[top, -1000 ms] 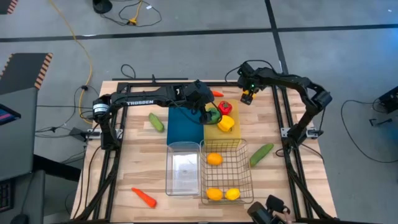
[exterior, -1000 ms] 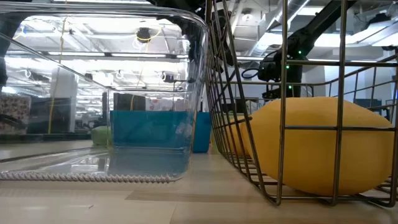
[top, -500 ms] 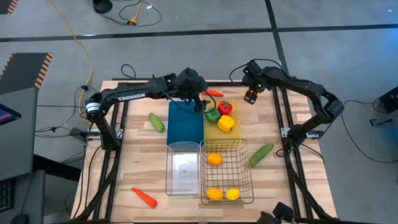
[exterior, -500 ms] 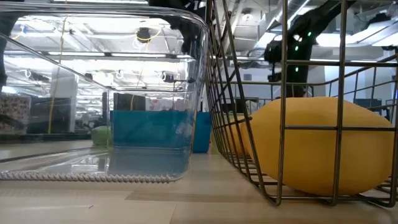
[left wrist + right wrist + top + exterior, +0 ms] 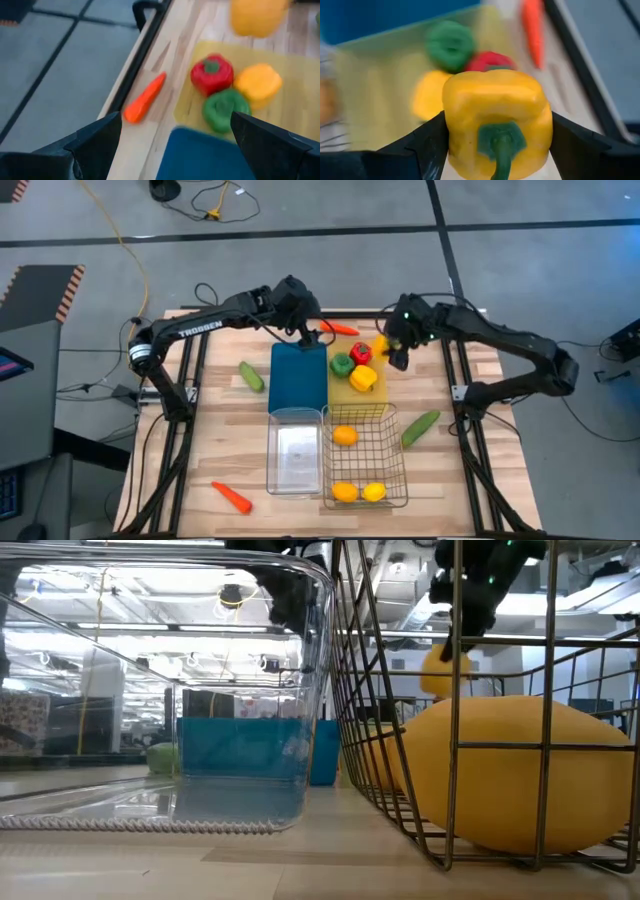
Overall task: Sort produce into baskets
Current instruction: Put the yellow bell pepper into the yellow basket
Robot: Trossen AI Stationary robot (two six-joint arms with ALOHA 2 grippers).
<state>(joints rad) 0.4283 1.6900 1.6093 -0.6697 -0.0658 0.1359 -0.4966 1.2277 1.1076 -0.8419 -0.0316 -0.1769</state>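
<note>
My right gripper is shut on a yellow bell pepper, clear of the table, at the far right corner of the flat yellow tray. It also shows in the low view. On that tray lie a green pepper, a red pepper and another yellow pepper. My left gripper is open and empty above the far end of the blue tray. An orange carrot lies on the table by the far edge. My right gripper pinches the yellow pepper by two opposite sides between its two fingers. The pepper's green stem end faces back toward the wrist. The fingers slant down from the table's right. The pepper is lifted clear.
The wire basket holds two oranges and a lemon. Beside it stands the clear bin. Cucumbers lie at the left and the right. A second carrot lies near left.
My left gripper has drawn back from the yellow tray toward the table's far left; the green pepper stays on the tray. My right gripper has carried the yellow pepper toward the left and near, to the yellow tray's far right corner.
</note>
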